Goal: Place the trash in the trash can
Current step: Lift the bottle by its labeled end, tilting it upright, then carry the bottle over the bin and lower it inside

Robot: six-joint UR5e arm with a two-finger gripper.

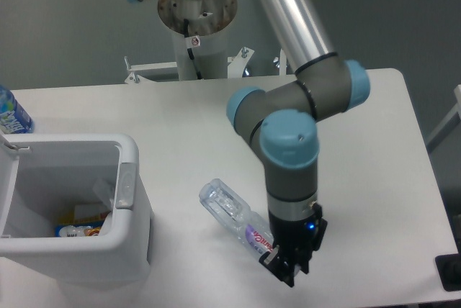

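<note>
Camera view: near the table (374,142) front edge, our end effector (287,265) seems closed on the clear plastic bottle (232,214) cap end; a weak grip may drop it before the trash can (130,214).

A white worktop (360,150) with rounded corners carries two things. The open white bin (108,250) stands at its front left. A clear bottle (230,211) is held tilted in the air above the front middle. A blue-labelled bottle (11,115) stands at the far left edge.
</note>
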